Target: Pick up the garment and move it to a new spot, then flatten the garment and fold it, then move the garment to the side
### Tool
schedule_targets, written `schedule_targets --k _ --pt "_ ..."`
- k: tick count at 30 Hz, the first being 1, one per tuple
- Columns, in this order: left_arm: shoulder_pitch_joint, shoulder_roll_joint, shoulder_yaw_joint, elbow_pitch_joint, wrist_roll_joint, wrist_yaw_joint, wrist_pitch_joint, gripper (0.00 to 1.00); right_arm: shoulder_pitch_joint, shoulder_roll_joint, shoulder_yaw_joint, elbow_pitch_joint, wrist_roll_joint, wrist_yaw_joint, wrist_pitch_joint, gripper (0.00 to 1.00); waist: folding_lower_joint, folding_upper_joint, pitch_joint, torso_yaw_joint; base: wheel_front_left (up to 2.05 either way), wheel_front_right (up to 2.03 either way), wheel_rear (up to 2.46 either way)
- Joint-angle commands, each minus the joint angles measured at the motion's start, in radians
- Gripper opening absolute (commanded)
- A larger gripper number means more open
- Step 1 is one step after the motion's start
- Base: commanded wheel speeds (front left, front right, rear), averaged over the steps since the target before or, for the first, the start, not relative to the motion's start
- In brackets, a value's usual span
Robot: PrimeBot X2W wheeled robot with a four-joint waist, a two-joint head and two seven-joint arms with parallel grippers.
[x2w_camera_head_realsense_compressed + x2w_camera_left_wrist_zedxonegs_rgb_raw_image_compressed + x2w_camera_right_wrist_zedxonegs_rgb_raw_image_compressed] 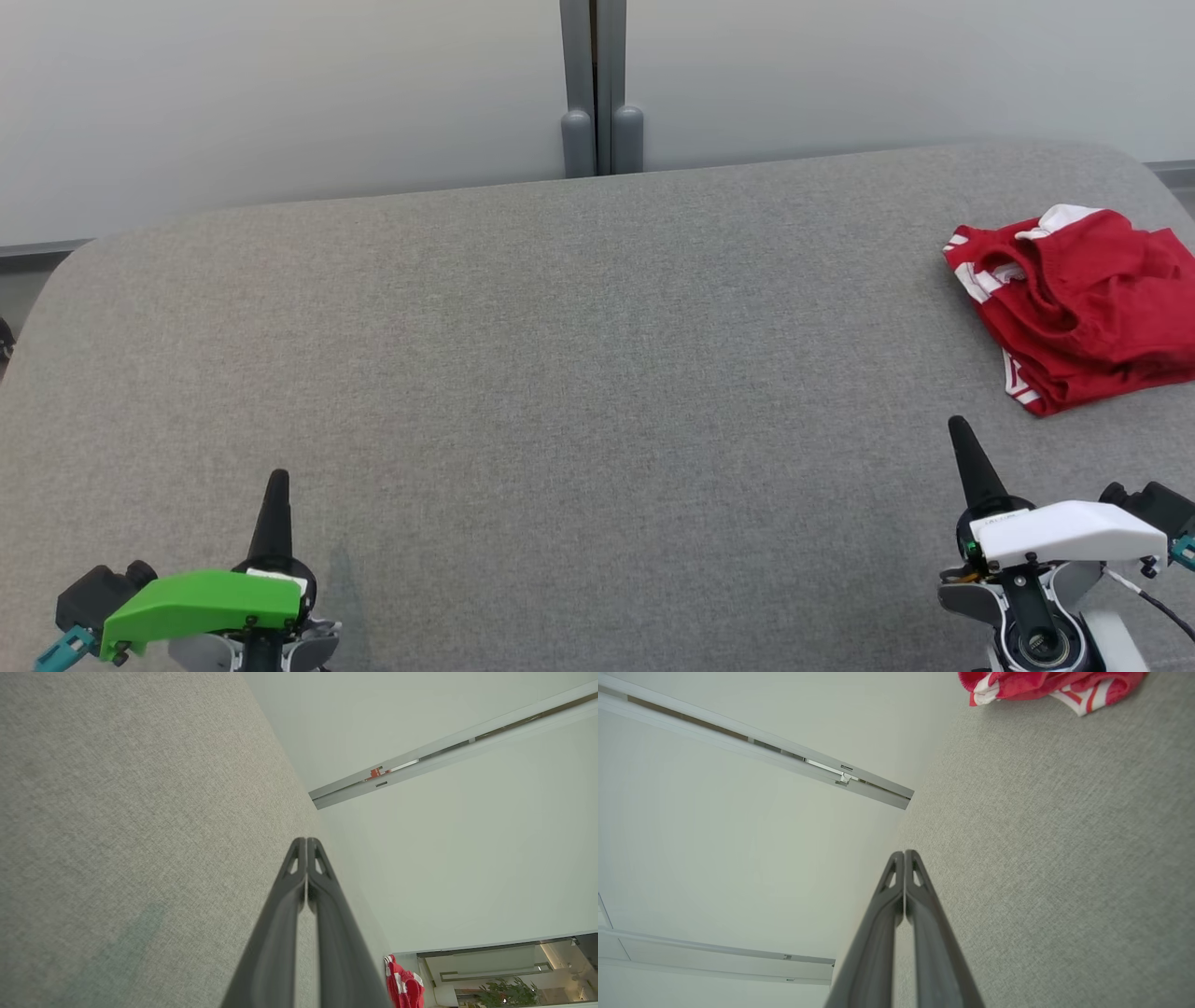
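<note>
A: Starting at the left, our left gripper (277,485) sits at about seven o'clock over the grey table (560,373), its two dark fingers pressed together with nothing between them.

B: Agreed. The middle of the cloth surface is bare, as far as we can see.

A: Moving right, our right gripper (962,439) is at about five o'clock, jaws likewise closed flat and empty, tip pointing toward the far edge.

B: And the red garment (1074,308) lies past it at about three o'clock, near the table's right edge, apart from both grippers.

A: Is it folded or just bunched? We see white-striped trim and layered folds, but the view cuts its right side off, so we can't be sure.

B: If bunched, we'd judge the whole task is still ahead of us: pick up, flatten, fold, set aside.
</note>
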Motion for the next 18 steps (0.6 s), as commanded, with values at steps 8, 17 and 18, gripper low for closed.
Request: schedule_targets --k 8,17,18 --pt "-0.03 0.001 0.022 -0.012 -0.085 -0.019 0.024 0.0 -0.021 -0.005 -0.012 -0.017 0.092 -0.001 0.024 0.0 0.0 0.0 -0.002 0.0 0.0 0.0 0.0" --pt "-0.037 0.0 0.036 -0.013 -0.154 -0.031 0.046 0.0 -0.022 -0.005 -0.021 -0.022 0.17 -0.001 0.046 0.0 0.0 0.0 -0.003 -0.001 0.0 0.0 0.0" --pt "-0.038 0.0 0.038 -0.013 -0.16 -0.032 0.047 0.0 -0.022 -0.005 -0.022 -0.022 0.177 -0.001 0.046 0.0 0.0 0.0 -0.003 -0.001 0.0 0.0 0.0"
